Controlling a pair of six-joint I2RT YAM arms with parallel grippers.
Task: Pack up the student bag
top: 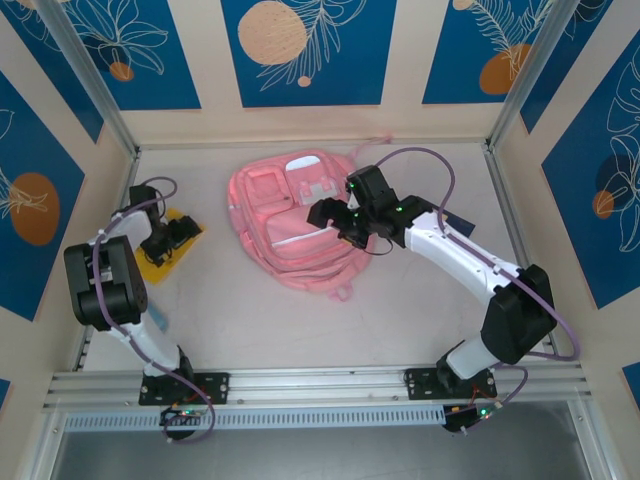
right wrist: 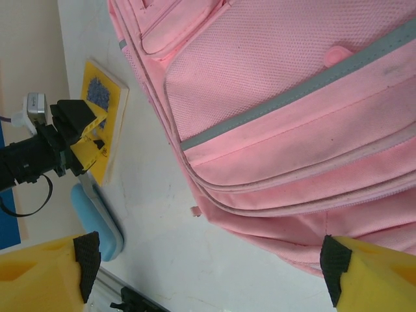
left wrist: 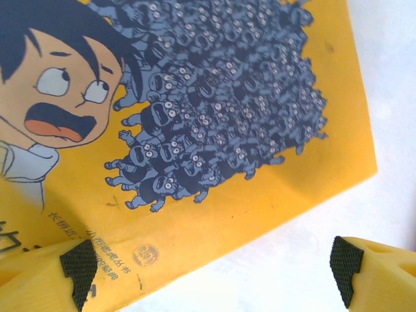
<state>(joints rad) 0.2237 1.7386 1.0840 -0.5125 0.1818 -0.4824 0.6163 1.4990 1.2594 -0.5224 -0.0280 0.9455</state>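
The student bag (top: 285,225) is a big pink backpack lying flat in the middle of the table, pockets up. My right gripper (top: 340,224) hovers over its right side, open. In the right wrist view the bag (right wrist: 273,84) shows a grey reflective strip, and my right gripper (right wrist: 211,266) spans its lower edge and bare table with nothing held. A yellow comic book (top: 158,264) lies at the left. My left gripper (top: 172,238) is low over it, open. In the left wrist view the book's (left wrist: 214,130) corner runs under one of my left gripper's (left wrist: 211,273) fingers (left wrist: 78,263).
A light blue case (right wrist: 101,224) lies on the table near the book, toward the front rail (top: 320,385). Walls close the table on three sides. Bare table lies between the book and the bag.
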